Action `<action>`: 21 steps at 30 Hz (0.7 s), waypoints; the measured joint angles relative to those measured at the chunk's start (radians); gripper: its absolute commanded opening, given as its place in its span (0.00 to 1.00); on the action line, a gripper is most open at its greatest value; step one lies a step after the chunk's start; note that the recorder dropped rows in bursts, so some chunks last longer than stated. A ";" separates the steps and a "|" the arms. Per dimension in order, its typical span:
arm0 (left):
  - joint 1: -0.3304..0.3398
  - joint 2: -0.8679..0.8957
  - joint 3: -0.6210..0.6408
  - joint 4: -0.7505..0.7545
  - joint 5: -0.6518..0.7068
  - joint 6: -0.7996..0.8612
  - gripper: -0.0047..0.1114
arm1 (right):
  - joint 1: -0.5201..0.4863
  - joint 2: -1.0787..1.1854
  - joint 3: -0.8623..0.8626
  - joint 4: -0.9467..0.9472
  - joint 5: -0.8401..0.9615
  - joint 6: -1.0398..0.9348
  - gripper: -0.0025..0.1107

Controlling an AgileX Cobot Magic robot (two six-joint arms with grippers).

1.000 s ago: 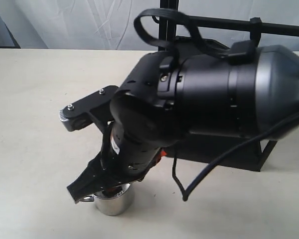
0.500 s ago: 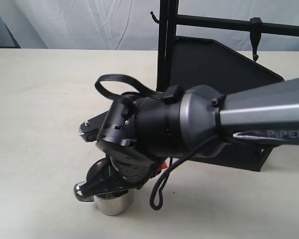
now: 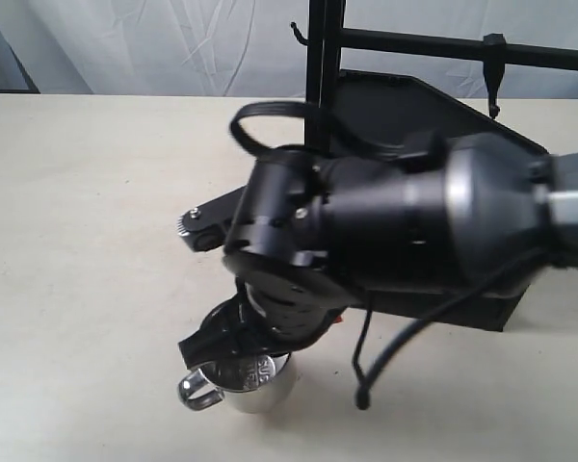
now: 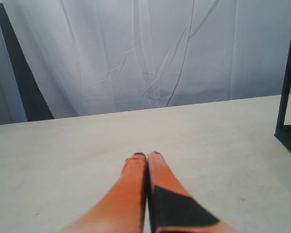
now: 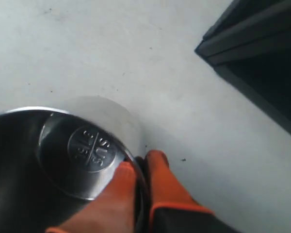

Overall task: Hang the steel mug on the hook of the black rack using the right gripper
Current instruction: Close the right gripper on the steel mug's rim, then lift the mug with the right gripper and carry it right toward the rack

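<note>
The right gripper [image 5: 139, 164] is clamping down on the mug [image 3: 255, 390], its orange fingers [image 5: 160, 184] drawn narrow with the thin steel wall pinched between them, one finger inside the rim and one outside; the grasp step is under way and the hanging is not yet done. The mug is sitting low at the near side of the table [image 3: 77, 241], in front of the rack [image 3: 414, 125] and well apart from it; whether its base is resting on the surface or just clear of it cannot be told. Its handle [image 3: 197, 393] is pointing away from the rack, toward the left of the exterior view. The hook [image 3: 494, 82] is hanging bare from the top bar [image 3: 414, 43], high and far to the right of the mug. The left gripper [image 4: 146, 156] is idling over empty table, jaws pressed together on nothing. The next move appears to call for a lift, a carry up and across past the rack's shelves, and a turn of the wrist so the handle's loop is facing the hook's upturned tip; a rim pinch on polished steel may be prone to slipping.
</note>
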 measured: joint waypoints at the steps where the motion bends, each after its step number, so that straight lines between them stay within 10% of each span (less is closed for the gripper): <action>1: 0.000 0.000 0.000 0.000 0.000 0.000 0.05 | 0.000 -0.034 0.024 0.000 0.000 0.019 0.01; 21: 0.000 0.000 0.000 0.000 0.000 0.000 0.05 | 0.000 -1.021 0.620 -0.033 -0.218 1.010 0.01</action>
